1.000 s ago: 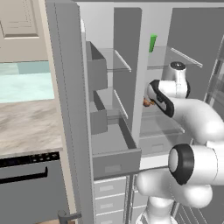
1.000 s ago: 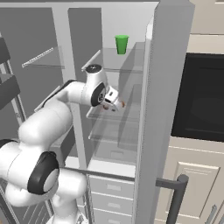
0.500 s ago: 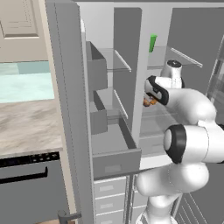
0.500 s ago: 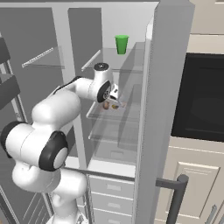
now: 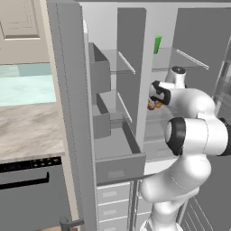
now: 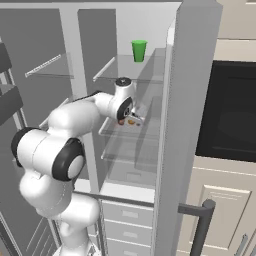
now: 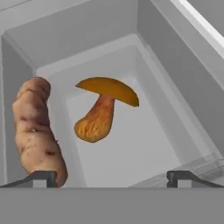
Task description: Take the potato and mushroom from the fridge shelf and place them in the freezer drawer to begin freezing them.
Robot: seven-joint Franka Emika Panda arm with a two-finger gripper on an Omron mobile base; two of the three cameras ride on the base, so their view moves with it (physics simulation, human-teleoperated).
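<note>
From behind the arm on its left, we look forward into the open fridge, past the freezer drawer. From behind on its right, we face the same compartments. Both views share the green cup on the upper shelf. The hand camera looks from very near at the fridge shelf, where the potato and mushroom lie.

The fridge shelf is left bare right of the mushroom; the potato is set close at its left, a narrow gap between them. The compartment is closed in by pale walls at the sides and back.
</note>
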